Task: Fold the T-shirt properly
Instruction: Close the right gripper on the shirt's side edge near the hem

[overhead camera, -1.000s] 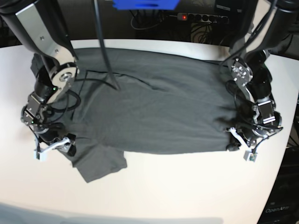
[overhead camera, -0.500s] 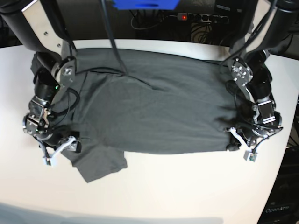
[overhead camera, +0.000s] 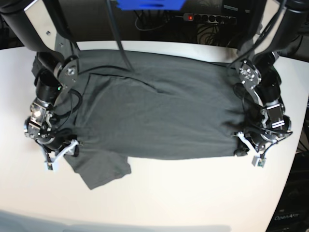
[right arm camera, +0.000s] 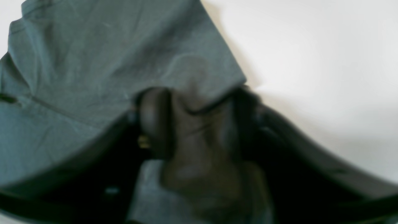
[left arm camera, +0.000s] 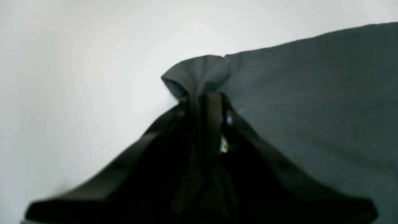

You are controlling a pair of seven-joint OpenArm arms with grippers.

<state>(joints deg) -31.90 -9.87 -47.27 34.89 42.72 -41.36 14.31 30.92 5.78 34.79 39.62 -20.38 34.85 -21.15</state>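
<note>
I see the white desk (overhead camera: pixel 193 193) carrying the dark grey T-shirt (overhead camera: pixel 164 116), partly folded on it. My left gripper (left arm camera: pixel 203 93) is clenched on a bunched hem corner. My right gripper (right arm camera: pixel 199 102) straddles the sleeve edge, not clamped.

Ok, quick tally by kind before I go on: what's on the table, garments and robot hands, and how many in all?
T-shirt, dark grey, partly folded on the white table: 1
Robot hands at the shirt's near corners, left hand and right hand: 2
Total: 3
</note>
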